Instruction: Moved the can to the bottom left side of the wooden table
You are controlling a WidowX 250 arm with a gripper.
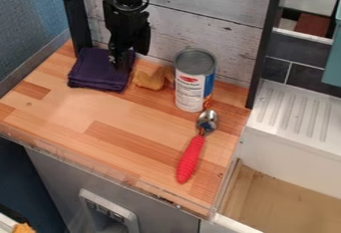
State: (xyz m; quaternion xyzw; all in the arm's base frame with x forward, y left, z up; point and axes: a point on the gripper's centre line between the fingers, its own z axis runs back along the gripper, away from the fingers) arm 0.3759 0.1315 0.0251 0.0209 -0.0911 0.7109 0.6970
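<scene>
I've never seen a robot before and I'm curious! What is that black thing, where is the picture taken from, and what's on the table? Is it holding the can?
That is a black robot arm. Its black gripper, a kind of hand, hangs at the dark purple folded cloth.

There is one picture, from a camera looking down at a slant.

On the light-brown wooden table you also see a crumpled yellow-brown thing, hard to name, and a metal spoon with a red handle.

The tall, round metal can with a paper label stands upright, away from the gripper, so it isn't held.
</scene>
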